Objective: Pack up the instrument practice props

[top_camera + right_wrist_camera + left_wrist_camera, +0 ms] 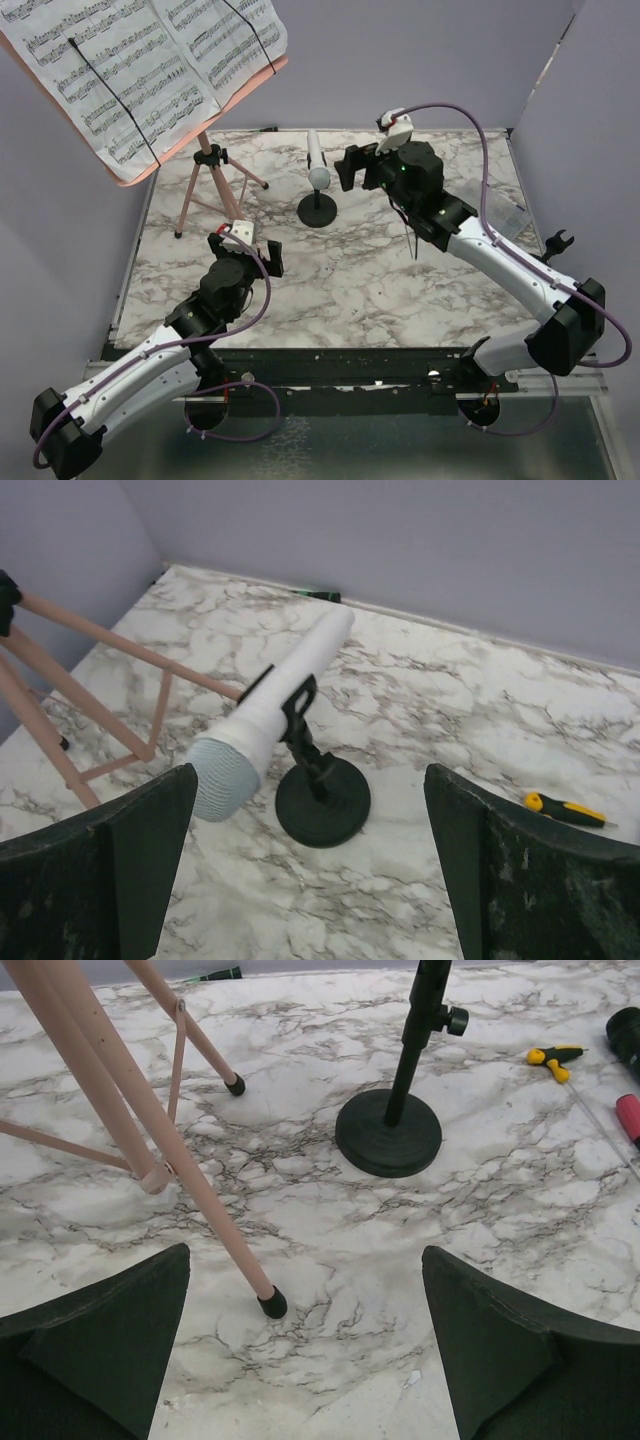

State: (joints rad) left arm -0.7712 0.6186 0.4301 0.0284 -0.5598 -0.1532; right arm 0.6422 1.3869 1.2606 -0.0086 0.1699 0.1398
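Observation:
A pink tripod music rest [200,185] stands at the back left and carries white sheet-music pages [140,70]. To its right, a white microphone [317,165] lies tilted in the clip of a black round-based holder [318,210]. My right gripper [352,168] hovers open just right of the microphone [270,715], with the holder's base [322,802] ahead between its jaws and nothing held [310,880]. My left gripper [245,248] is open low over the table [305,1360]. A tripod leg's black foot [271,1305] rests just ahead of it, nearer the left jaw.
A yellow-handled screwdriver [553,1057] lies right of the holder's base [388,1132]. Beyond it are a red handle [628,1115] and a black rounded object [625,1035] cut off by the frame edge. Grey walls enclose the marble table [350,290] on three sides.

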